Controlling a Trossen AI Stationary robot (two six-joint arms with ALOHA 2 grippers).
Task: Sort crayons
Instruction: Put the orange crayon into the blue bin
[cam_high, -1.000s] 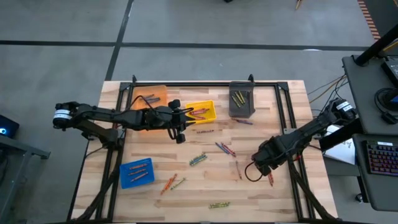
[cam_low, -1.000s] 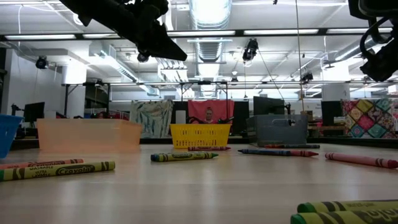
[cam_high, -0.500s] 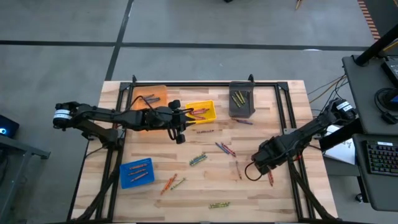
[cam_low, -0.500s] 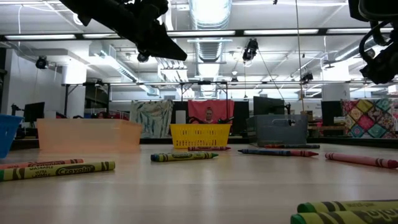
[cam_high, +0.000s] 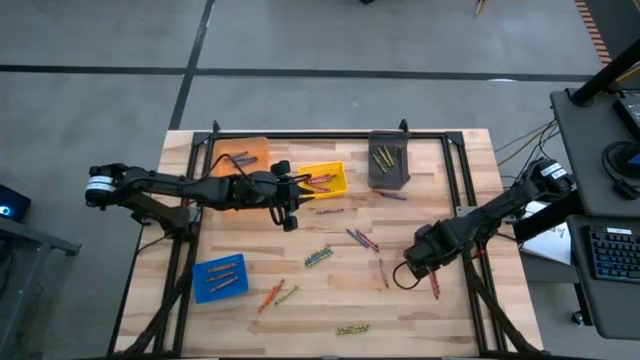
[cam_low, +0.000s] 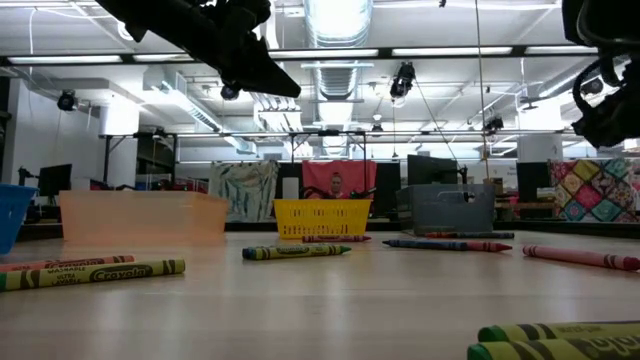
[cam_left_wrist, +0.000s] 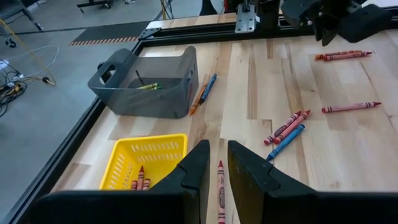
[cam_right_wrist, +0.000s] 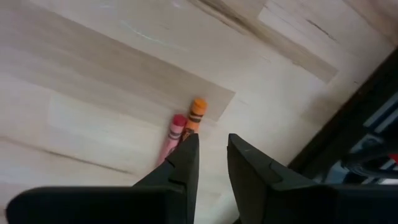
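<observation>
Crayons lie scattered on the wooden table: green ones (cam_high: 318, 257), blue and red ones (cam_high: 362, 240), olive ones (cam_high: 352, 329), and a red crayon (cam_right_wrist: 173, 137) beside an orange one (cam_right_wrist: 196, 112) near the right edge. My right gripper (cam_high: 415, 262) hovers low by that pair (cam_high: 434, 285), its fingers (cam_right_wrist: 211, 140) a narrow gap apart and empty. My left gripper (cam_high: 290, 215) hangs high (cam_low: 270, 75) beside the yellow bin (cam_high: 325, 180), shut and empty (cam_left_wrist: 219, 149), above a red crayon (cam_left_wrist: 219, 186) that lies on the table.
An orange bin (cam_high: 243, 158), the yellow bin and a grey bin (cam_high: 389, 160) stand along the far edge, and a blue bin (cam_high: 220, 277) stands near the front left; all hold crayons. A black frame rail (cam_high: 470, 200) runs along the table's sides.
My right gripper has come down a little and shifted slightly toward the far edge. My left arm has kept still.
</observation>
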